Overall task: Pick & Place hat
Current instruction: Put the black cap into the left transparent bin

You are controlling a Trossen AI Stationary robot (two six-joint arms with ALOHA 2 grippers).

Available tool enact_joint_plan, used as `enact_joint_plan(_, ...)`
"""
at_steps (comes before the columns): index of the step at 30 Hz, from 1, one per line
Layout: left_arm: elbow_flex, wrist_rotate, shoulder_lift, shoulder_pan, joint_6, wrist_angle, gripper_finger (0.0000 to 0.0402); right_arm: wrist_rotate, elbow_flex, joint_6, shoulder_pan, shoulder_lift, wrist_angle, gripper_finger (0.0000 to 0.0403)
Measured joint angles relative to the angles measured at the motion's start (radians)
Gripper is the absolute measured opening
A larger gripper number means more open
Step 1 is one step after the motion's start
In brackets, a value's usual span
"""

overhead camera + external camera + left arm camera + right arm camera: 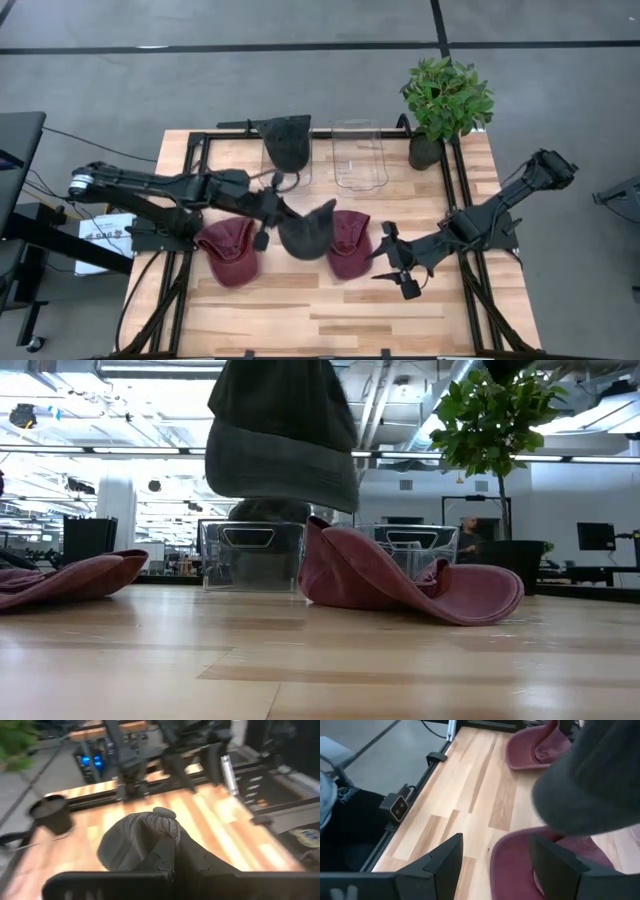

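The left end effector [283,212], clamped on a fold of the dark grey hat [308,230], holds it clear above the tabletop [330,315] between two maroon hats (soft, light fabric, likely best pinched at the brim), while the right end effector [385,258] waits partly open.

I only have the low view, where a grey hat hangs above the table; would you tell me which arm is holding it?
Observer: The left gripper holds the lifted grey hat, jaws shut on it, between the left maroon hat and the right maroon hat.
Operator: Thank you. Where is the right gripper?
Observer: The right gripper sits just beside the right maroon hat, on its outer side, jaws open and holding nothing.
Operator: And what is in the bins behind?
Observer: A second grey hat lies in the left clear bin.
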Motion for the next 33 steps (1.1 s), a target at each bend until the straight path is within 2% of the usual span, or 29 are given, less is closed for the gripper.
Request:
enact_joint_plan(6,0.000,-0.022,-0.091,0.111,0.097,-0.076,0.0008,0.056,0.000,0.051,0.045,0.000,-0.033,0.0214)
enact_joint_plan(15,0.000,-0.027,-0.170,0.322,0.248,-0.085,0.0008,0.134,0.000,0.075,0.093,0.000,-0.049,0.0214)
enact_joint_plan(25,0.000,0.005,-0.118,0.547,0.366,-0.086,0.0008,0.153,-0.016,0.091,0.091,0.001,-0.051,0.0214)
enact_joint_plan(31,0.000,0.068,-0.032,0.610,0.439,-0.088,0.0008,0.158,-0.072,0.123,0.089,0.001,-0.029,0.0214)
enact_joint_plan(33,0.000,0.126,-0.005,0.613,0.479,-0.094,0.0008,0.167,-0.088,0.143,0.085,0.001,-0.027,0.0214)
